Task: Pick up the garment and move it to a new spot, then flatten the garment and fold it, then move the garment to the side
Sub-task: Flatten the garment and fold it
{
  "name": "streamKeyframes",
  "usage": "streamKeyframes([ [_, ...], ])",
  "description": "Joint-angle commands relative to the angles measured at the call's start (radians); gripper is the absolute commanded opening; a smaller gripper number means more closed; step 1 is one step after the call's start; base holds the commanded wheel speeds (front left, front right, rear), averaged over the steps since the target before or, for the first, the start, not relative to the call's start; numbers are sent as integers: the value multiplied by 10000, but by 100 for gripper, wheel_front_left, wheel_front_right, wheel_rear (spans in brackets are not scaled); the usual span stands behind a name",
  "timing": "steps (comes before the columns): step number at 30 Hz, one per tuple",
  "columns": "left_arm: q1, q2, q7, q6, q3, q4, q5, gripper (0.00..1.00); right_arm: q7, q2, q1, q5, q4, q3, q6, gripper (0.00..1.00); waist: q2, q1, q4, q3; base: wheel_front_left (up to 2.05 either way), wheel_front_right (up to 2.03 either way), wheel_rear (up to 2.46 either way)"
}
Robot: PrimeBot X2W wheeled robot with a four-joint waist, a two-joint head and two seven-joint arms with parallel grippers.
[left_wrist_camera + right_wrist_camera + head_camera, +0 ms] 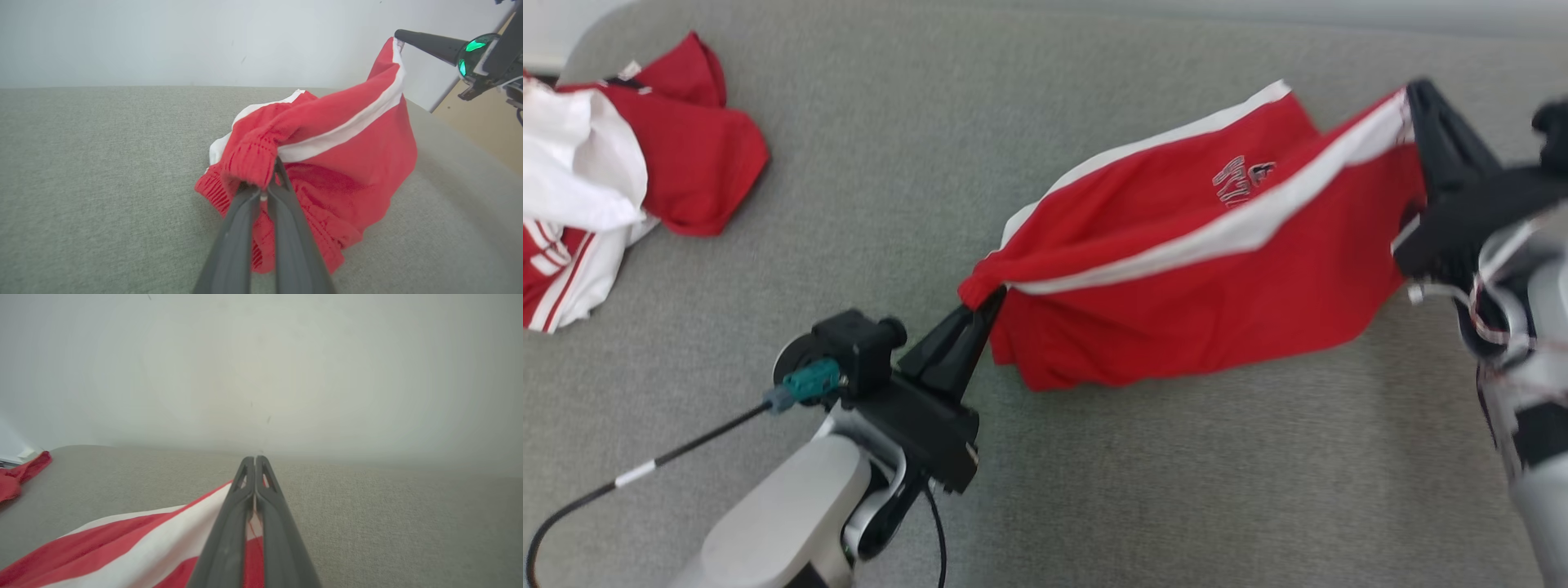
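The red garment [1176, 269] bears a small print of white outlined letters [1237, 181] between its two white stripes [1258, 224]. The print lies sideways and blurred, so no word or number on it can be read.

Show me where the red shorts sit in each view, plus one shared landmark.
Head view: red shorts right of centre, reaching toward the right edge.
Left wrist view: red shorts from centre to upper right.
Right wrist view: red shorts at lower left, to bottom centre.
Shared landmark: the grey fabric surface beneath them.
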Motion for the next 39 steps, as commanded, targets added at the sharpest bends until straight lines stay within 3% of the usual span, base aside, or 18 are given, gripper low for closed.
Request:
streamKeyframes([
  [1, -123, -48, -55, -37, 13, 54, -9, 0, -59, -8, -131, -55, 97, 41, -21, 0, -2, -3, 483, 579, 0, 0, 0],
  [8, -1093, -614, -179, -151, -130, 1114, -58, 0, -666, 223, -2501, -516, 3028, 126, -21, 0, -2, -3, 909, 1171, 0, 0, 0],
  [14, -1666, -951, -224, -155, -320, 1801, -160, 0, -1157, 460, -3655, -1065, 4785, 501, -21, 0, -2, -3, 1017, 1421, 0, 0, 0],
  [15, -1719, -987, -236, -157, -345, 1897, -176, 0, -1217, 518, -3777, -1120, 5035, 565, -22, 42, -2, -3, 1010, 1408, 0, 0, 0],
  [16, -1764, -996, -245, -158, -415, 1958, -134, 44, -1300, 581, -3868, -1134, 5244, 619, -21, 91, -2, -3, 993, 1377, 0, 0, 0],
  [17, -1798, -994, -250, -157, -447, 1996, -57, 100, -1414, 603, -3939, -1145, 5390, 670, -21, 100, -2, -3, 974, 1325, 0, 0, 0],
  [22, -1241, -968, -257, -130, 138, 1713, 346, 100, -2026, 502, -3716, -834, 5872, 965, -21, 100, -2, -3, 831, 849, 0, 0, 0],
  [28, 180, -877, -258, 341, 1546, 297, 1311, 100, -2300, 16, -2856, -165, 5904, 1663, -21, 100, -2, -3, 696, 213, 0, 0, 0],
  [35, 2097, -1029, -260, 936, 3899, -1750, 2712, 100, -2161, -472, -1750, 638, 5812, 2169, -21, 100, -2, -3, 662, -209, 0, 0, 0],
  [39, 2926, -1161, -259, 878, 4997, -2332, 3568, 100, -1985, -546, -1367, 978, 5836, 2372, -22, 100, -2, -3, 695, -268, 0, 0, 0],
])
